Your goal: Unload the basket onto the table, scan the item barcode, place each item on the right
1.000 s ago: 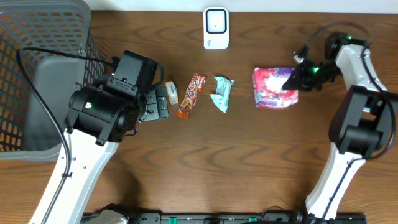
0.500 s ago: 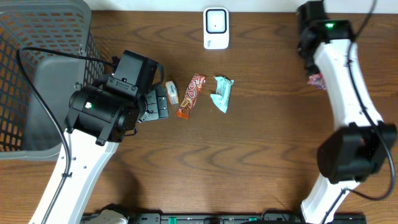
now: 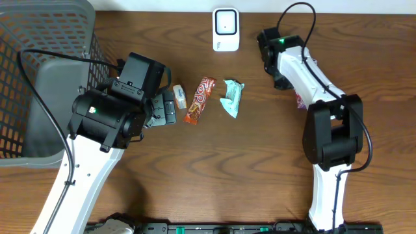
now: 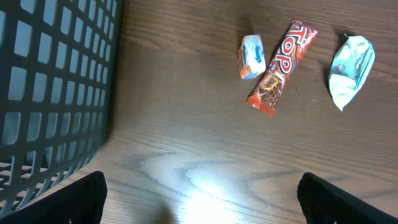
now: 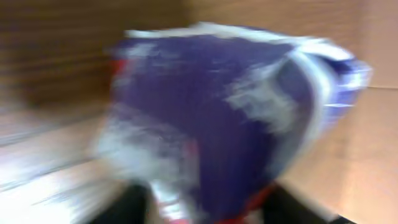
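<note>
Brown wood-grain counter (image 3: 247,169) carries a short row of snacks between the two arms: a small white wrapped candy (image 3: 179,96), a red-orange TOP bar (image 3: 199,99) lying at a slant just beside it, and a crumpled teal packet (image 3: 232,97) a little further right, none of them touching. Behind the row, near the far edge, sits the white scanner (image 3: 225,29). A dark mesh basket (image 3: 39,39) fills the far left corner, with the left arm (image 3: 104,123) next to it. The left jaws are spread wide with nothing between them, held high above the counter and well away from the candy. The right arm (image 3: 305,71) reaches in to the right of the scanner. From above, the purple, white and red packet (image 3: 300,101) shows only as a sliver beside the arm's white link, the rest hidden under it. In the right wrist view the packet (image 5: 211,118) fills the frame, too blurred to tell whether the right jaws pinch it or stand apart. Bare wood lies open across the near half of the counter and between the teal packet and the right arm.
</note>
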